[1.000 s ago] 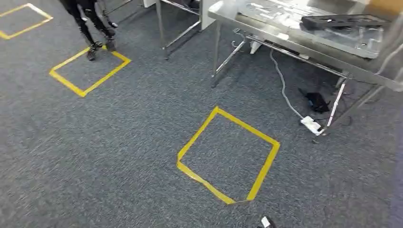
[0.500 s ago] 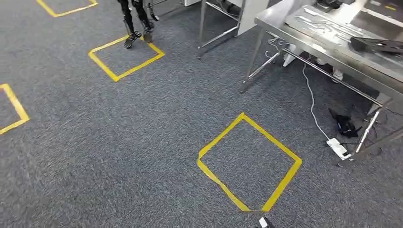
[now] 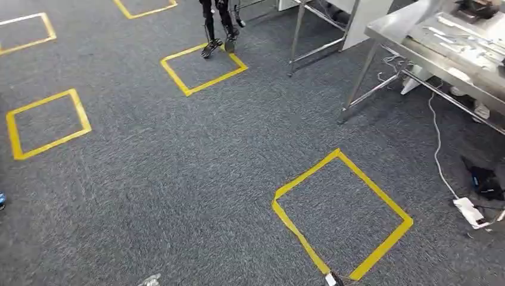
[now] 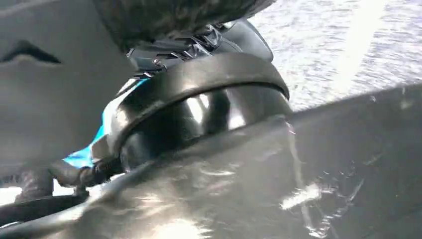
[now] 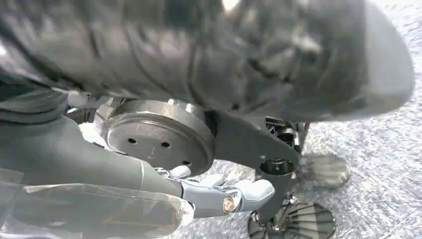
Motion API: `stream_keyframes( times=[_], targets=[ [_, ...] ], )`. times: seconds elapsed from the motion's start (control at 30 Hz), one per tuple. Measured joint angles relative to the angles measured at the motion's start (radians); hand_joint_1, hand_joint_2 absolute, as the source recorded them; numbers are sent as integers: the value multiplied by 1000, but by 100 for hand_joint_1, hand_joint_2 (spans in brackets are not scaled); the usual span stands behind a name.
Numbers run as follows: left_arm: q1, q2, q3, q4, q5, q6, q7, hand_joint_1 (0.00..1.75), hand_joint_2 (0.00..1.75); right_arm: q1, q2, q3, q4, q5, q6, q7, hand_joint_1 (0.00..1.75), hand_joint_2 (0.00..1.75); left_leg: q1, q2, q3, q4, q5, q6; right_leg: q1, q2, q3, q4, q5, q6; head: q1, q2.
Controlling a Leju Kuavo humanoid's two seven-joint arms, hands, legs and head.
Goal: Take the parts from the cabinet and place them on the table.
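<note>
Steel table (image 3: 411,27) stands past a yellow floor square (image 3: 342,214); cannot tell either hand's state.

— What blocks the way across the grey carpet floor (image 3: 178,179)?

— Little in the middle: just flat yellow tape squares (image 3: 342,214). The silver metal tabletop (image 3: 417,44) stands at the far right, its slanted steel legs (image 3: 363,83) reaching onto the carpet.

— And beneath it?

— A white cable (image 3: 438,155) trails to a white power strip (image 3: 470,211), beside a black box (image 3: 483,182). A robot's dark legs (image 3: 217,27) stand at the far tape square.
</note>
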Motion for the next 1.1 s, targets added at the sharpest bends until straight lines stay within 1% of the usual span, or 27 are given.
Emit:
stream_keyframes(
  times=[0.03,0.07,0.1,0.13,0.17,0.2,0.23,0.27,0.3,0.37,0.4,0.43,0.47,0.53,0.57,0.6,0.63,0.67,0.7,0.73,0.77,0.9,0.93,0.97,1.0,1.07,1.1],
  targets=[
    [0,1,0,0,0,2,0,0,0,2,0,0,0,0,0,0,0,0,4,6,-28,69,-30,-8,0,-19,-4,2,0,0,0,0],
    [1,2,0,0,0,2,0,0,0,3,0,0,0,0,0,0,0,0,7,9,-36,101,-37,-15,-2,-36,-10,5,1,2,1,0],
    [3,4,0,0,0,2,0,0,0,2,0,0,0,0,0,0,0,0,10,13,-20,84,-22,-21,-4,-51,-16,10,0,4,0,0],
    [4,6,0,0,0,2,0,0,0,1,1,0,0,0,0,0,0,0,14,19,17,28,8,-27,-6,-65,-19,13,-1,9,-1,0],
    [4,6,0,0,0,2,0,0,0,-1,3,1,0,-1,0,0,0,0,16,31,73,-61,45,-32,-10,-78,-21,18,-4,16,0,0],
    [4,8,0,0,2,2,2,0,0,-1,4,1,0,-1,0,0,0,0,18,59,130,-149,74,-37,-14,-91,-22,26,-9,24,-1,0],
    [5,8,0,0,1,2,2,0,0,-1,2,1,0,-1,0,0,0,0,9,109,148,-193,59,-37,-4,-101,-26,35,-16,35,-3,0],
    [5,6,0,0,0,2,2,0,0,-1,0,2,0,-1,0,0,0,0,11,89,148,-196,75,-12,-3,-108,-30,44,-18,40,-5,0],
    [6,6,0,0,0,2,1,0,0,-3,0,4,0,-2,0,0,0,175,11,74,142,-193,75,3,-5,-113,-29,46,-17,42,0,0],
    [8,6,0,0,1,2,0,0,0,-9,3,6,0,-3,1,0,0,175,10,56,138,-191,77,16,-3,-132,-28,50,-19,45,1,0],
    [8,6,0,0,1,2,0,0,0,-11,3,6,0,-3,2,0,0,175,13,48,140,-196,80,24,-11,-103,-31,59,-32,55,-1,0],
    [7,5,0,0,0,2,0,0,0,-11,3,7,0,-3,3,0,0,175,14,36,137,-197,84,32,-19,-30,-43,91,-64,62,5,0],
    [4,5,0,0,0,3,0,0,0,-9,3,7,0,-3,3,0,0,175,15,26,133,-198,87,37,-22,-1,-73,154,-105,66,5,0],
    [3,5,0,0,1,3,0,0,0,-5,3,10,0,-3,3,0,0,175,15,0,124,-199,93,45,-27,13,-140,302,-175,71,5,0],
    [3,5,0,0,0,3,-2,0,0,-2,3,12,0,-3,3,-1,0,175,14,-16,121,-198,95,48,-27,15,-164,353,-185,72,5,0],
    [2,5,0,0,0,3,-2,0,0,-2,3,15,0,-3,3,-1,0,175,14,-29,119,-198,97,49,-28,16,-166,354,-169,72,5,0],
    [2,5,0,0,0,3,-2,0,0,-2,3,15,0,-3,3,-1,0,175,14,-41,119,-198,98,49,-28,19,-153,327,-142,70,5,0],
    [1,5,0,0,0,3,-2,0,0,-2,3,16,0,-3,3,0,0,175,15,-58,120,-198,101,48,-29,25,-115,243,-86,67,5,0],
    [1,5,0,0,0,3,-2,0,0,-2,3,16,0,-3,3,0,0,175,16,-67,120,-198,103,46,-30,36,-88,183,-52,64,5,0],
    [1,3,0,0,0,3,-2,0,0,-2,3,16,0,-3,3,0,0,175,21,-82,118,-200,107,40,-34,105,-45,78,-11,60,5,0],
    [1,3,0,0,1,3,1,0,0,1,3,16,0,-3,3,0,0,175,19,-91,111,-201,113,30,-33,144,-34,59,-13,60,4,0],
    [4,3,0,0,1,3,2,0,0,-1,3,18,0,-3,3,2,0,175,26,-138,98,-221,140,4,-26,90,-31,36,-6,56,7,0],
    [3,3,0,0,1,3,2,0,0,-3,3,18,0,-3,3,2,0,175,19,-92,87,-208,124,1,-35,58,-25,15,5,51,3,0],
    [3,3,0,0,1,3,3,0,0,-3,4,18,0,-3,4,1,0,175,13,-34,66,-163,88,1,-33,49,-26,13,6,47,-1,0],
    [2,4,0,0,1,3,4,0,0,-1,5,18,0,-3,3,1,0,175,12,-5,31,-86,40,2,-29,29,-27,9,8,44,-6,0],
    [2,5,0,0,0,5,4,0,0,3,4,18,1,-3,3,1,0,175,11,9,-32,70,-29,2,-22,-7,-32,12,8,43,-6,0],
    [3,5,0,0,0,6,4,0,0,3,3,18,2,-3,3,1,0,175,11,11,-40,105,-36,2,-21,-23,-32,12,7,42,-6,0]
  ],
)
